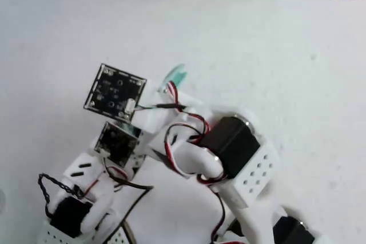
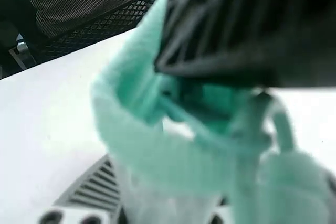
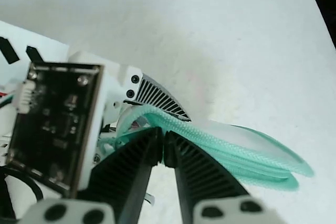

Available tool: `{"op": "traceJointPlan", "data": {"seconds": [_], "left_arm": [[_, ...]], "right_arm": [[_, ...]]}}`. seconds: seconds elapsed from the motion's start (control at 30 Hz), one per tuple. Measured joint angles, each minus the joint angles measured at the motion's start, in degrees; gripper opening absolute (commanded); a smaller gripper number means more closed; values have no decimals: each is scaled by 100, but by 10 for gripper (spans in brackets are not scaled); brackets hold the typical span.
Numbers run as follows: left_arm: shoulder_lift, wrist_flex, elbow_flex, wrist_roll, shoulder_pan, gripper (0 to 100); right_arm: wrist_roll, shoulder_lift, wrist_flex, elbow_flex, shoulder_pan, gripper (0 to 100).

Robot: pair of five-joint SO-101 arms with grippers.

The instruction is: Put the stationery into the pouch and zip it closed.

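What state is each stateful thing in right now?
pouch: one end gripped; zipped or open, cannot tell.
right gripper: jaws shut on the pouch's green edge.
left gripper: at the same pouch end; open or shut unclear.

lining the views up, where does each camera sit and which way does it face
High view: fixed above, facing down on the table; the arms meet over the pouch.
Left wrist view: on the left arm, close to the pouch; a white ribbed part of its gripper shows.
Right wrist view: on the right arm, looks along the right gripper, shut on the pouch, toward the other arm's camera board.
Shared: the pouch in all three.
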Motion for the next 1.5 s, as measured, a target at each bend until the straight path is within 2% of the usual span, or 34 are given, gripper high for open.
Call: {"op": "traceJointPlan", "data": {"seconds": [0.17,0.3,0.4,0.63,0.73,0.87,1.07,1.2,1.33,1.5], "left_arm": [[-9,0,0,9,0,24],[-9,0,0,0,0,24],[9,-35,0,-18,18,24],[70,-519,62,9,-237,24],[79,-1055,70,0,-598,24],[79,-1653,70,-88,-677,24],[79,-2488,70,-1363,-800,24],[264,-3147,70,-1943,-1073,24],[1345,-3376,-255,-2066,-1125,24],[3490,-3165,-1811,-1547,-949,24]], "right_arm": [[-18,44,0,35,-273,19],[-18,-132,0,62,-167,19],[9,-396,26,-141,519,19],[-9,-1591,-448,-35,2813,19],[-9,-2022,-721,774,3534,19],[-378,-2760,-1547,2567,4000,19],[-1486,-4000,-3640,5855,4105,19],[-1785,-4659,-4782,7437,4158,19],[-1829,-4976,-5292,8149,4158,19],[-1837,-5020,-5793,8545,4316,19]]}}
